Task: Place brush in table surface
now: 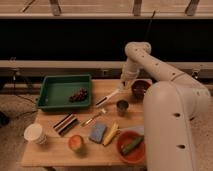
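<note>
The brush (109, 97) has a white handle and a darker tip. It slants from the gripper down-left, over the table surface (50, 152), between the green tray and the dark red bowl (140, 88). My gripper (123, 87) reaches down from the arm's elbow at the back and is starting to open at the handle's upper right end. The dark tip points at the tray's right front corner.
The green tray (52, 93) holds dark grapes (78, 95). A metal cup (122, 106), a silver-and-tan utensil (95, 118), a blue sponge (98, 132), a banana (111, 133), a red bowl (131, 145), a fruit (76, 143), a white cup (34, 133) and a dark bar (66, 123) fill the front.
</note>
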Controlling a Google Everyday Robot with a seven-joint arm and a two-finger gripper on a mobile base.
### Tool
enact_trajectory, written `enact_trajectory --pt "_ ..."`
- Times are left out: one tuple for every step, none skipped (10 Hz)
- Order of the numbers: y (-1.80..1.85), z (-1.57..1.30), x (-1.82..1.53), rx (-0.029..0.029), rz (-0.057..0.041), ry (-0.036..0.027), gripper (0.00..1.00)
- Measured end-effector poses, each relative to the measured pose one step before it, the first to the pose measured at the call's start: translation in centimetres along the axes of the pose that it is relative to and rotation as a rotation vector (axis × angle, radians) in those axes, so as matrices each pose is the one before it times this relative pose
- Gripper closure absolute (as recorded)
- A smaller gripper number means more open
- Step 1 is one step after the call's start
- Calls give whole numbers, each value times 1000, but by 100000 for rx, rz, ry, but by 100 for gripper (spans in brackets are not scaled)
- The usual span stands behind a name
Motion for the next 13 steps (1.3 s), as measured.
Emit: enact_trajectory --pt "-92 282 -117 -809 -319 -290 70" --pt "-31 231 -3 -577 -340 -172 60" --pt "-127 258 -38 -655 -859 -309 49" --pt "-191 206 -186 -468 -850 -433 41" --pt "-305 215 -282 -580 -1229 -441 30" --pt "-283 154 -284 -322 -1111 -332 23" --pt "-188 135 -182 -362 -1075 -288 20" --pt "-128 100 -130 -180 -1011 -424 20" --pt "14 3 -3 -38 -16 -18 20" --pt "29 -3 35 2 55 10 20" --pt "34 -16 42 21 74 5 20" --pt "-1 5 6 -43 -6 51 20" --pt "-28 43 -26 -58 -56 16 20"
